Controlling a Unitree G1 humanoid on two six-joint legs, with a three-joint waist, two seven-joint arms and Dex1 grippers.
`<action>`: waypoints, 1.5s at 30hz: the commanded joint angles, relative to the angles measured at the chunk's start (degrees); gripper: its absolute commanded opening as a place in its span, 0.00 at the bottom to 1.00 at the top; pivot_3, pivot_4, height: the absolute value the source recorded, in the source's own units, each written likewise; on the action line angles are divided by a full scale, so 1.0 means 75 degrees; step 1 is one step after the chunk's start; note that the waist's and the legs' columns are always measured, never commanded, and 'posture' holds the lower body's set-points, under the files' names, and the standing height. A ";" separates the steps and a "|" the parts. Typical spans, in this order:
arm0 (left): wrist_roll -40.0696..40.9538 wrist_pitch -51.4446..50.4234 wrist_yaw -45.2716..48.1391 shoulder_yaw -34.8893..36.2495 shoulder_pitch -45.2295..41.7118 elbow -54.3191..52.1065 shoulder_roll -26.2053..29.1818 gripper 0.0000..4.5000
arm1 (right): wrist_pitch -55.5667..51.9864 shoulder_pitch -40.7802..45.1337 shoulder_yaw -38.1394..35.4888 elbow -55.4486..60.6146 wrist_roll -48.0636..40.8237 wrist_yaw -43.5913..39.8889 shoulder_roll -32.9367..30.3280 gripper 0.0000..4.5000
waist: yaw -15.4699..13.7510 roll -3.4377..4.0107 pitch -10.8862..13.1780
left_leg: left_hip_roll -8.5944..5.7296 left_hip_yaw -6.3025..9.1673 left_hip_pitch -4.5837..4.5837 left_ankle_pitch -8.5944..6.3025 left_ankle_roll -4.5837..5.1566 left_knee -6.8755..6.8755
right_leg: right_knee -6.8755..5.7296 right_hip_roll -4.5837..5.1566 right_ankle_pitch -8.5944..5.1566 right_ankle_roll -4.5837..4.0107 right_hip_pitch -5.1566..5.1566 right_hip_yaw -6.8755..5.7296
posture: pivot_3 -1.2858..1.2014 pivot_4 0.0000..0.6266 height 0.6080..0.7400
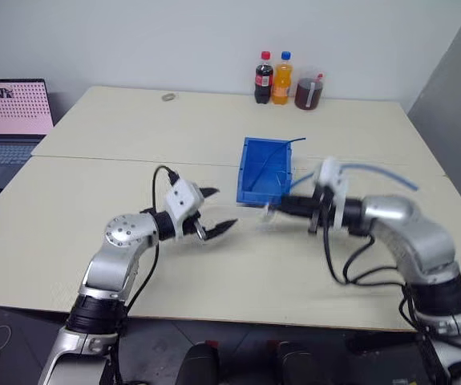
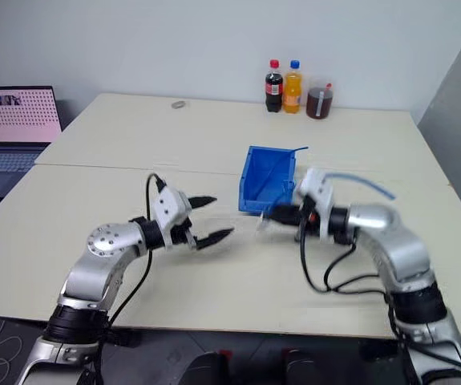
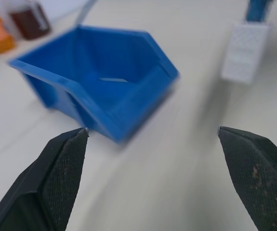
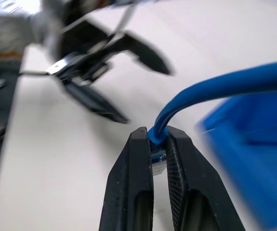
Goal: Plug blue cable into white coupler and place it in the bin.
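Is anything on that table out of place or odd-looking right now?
Nothing is spilled or broken. The one oddity: the blue cable is pinched in the right end effector and arcs through the air beside the bin, not inside it.

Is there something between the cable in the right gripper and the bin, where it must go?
Nothing visible. The right gripper is shut on the cable, with the coupler hanging at its end, right beside the bin. The open left gripper is on the other side, apart from the bin.
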State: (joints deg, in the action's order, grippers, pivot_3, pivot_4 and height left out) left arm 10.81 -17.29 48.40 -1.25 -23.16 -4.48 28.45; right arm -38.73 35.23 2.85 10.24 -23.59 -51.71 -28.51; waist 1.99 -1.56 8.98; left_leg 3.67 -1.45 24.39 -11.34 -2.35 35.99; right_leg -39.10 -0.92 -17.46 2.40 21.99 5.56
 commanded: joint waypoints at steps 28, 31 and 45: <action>0.0742 -0.1385 -0.0161 -0.0123 -0.1227 0.0042 -0.0139 1.00 | 0.2994 0.4469 0.2198 -0.7203 0.3546 -0.3415 -0.1291 0.99 | -0.0020 0.0054 0.0053 | -0.0011 -0.0017 0.0062 -0.0006 -0.0010 -0.0005 | 0.0010 0.0010 0.0002 -0.0008 0.0057 0.0002 | 0.52 0.24 1.00; 0.0879 -0.1410 0.0088 0.0001 -0.1161 0.0130 0.0102 1.00 | 0.3288 0.3720 0.2205 -0.6037 0.3487 -0.4058 -0.1944 0.99 | -0.0021 0.0054 0.0054 | -0.0011 -0.0015 0.0062 -0.0006 -0.0010 -0.0006 | 0.0012 0.0010 0.0002 -0.0007 0.0057 0.0000 | 0.52 0.24 1.00; 0.1102 -0.1391 -0.0489 0.1435 -0.0144 0.0104 0.1006 1.00 | -0.0975 -0.1298 -0.2153 0.0811 0.0266 -0.0500 -0.1302 0.99 | -0.0025 0.0056 0.0057 | -0.0006 0.0004 0.0052 -0.0005 -0.0011 0.0006 | -0.0003 0.0010 0.0002 -0.0005 0.0040 -0.0009 | 0.52 0.24 1.00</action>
State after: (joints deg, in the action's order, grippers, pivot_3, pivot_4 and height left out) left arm 17.70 -28.28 44.69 7.16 -23.73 -1.79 35.00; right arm -43.83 26.48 -10.51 11.12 -19.62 -59.44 -38.33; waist 1.80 -1.14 9.41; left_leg 3.61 -1.43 24.78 -11.37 -2.43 36.04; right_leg -39.12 -0.84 -17.43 2.38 22.29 5.51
